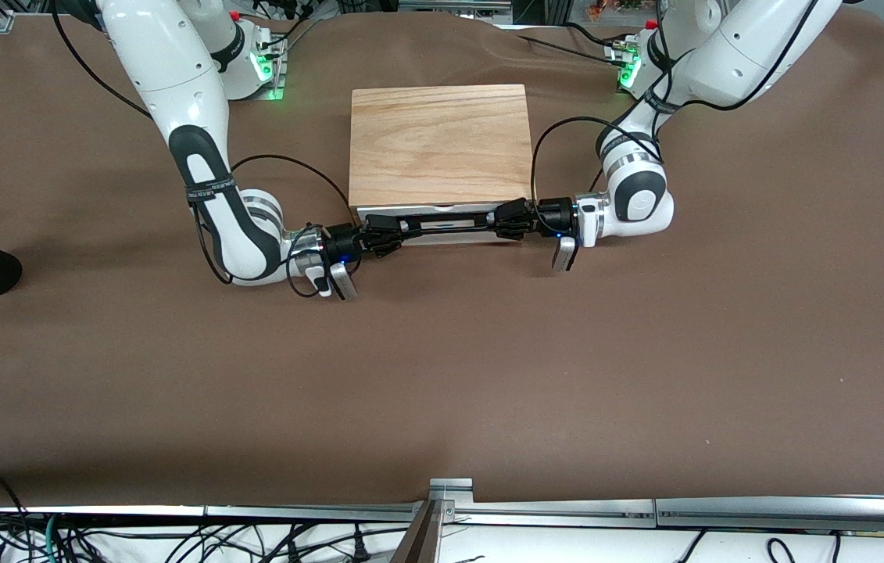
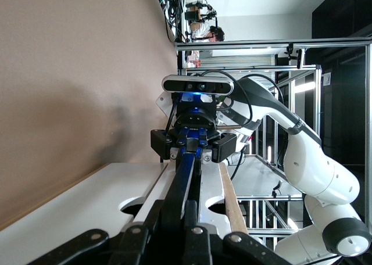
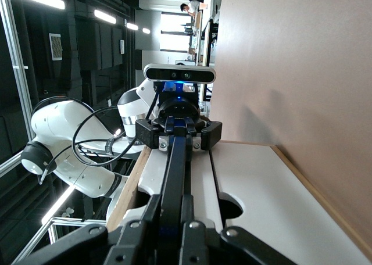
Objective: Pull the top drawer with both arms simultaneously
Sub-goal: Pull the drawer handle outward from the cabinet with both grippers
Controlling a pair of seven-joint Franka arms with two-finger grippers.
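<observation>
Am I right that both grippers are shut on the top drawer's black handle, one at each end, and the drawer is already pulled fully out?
Not quite: the top drawer is barely open. The front view shows its panel just proud of the box. Left gripper and right gripper are indeed shut on the handle.

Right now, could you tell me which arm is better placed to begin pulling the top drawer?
Neither: left gripper and right gripper are each shut on opposite ends of the handle of the barely open top drawer, so both pull together.

We see both grippers, left gripper (image 1: 506, 220) and right gripper (image 1: 384, 232), clamped on the handle (image 1: 445, 225); bare table (image 1: 442, 375) lies open below them, the wooden box (image 1: 439, 145) blocking above.
</observation>
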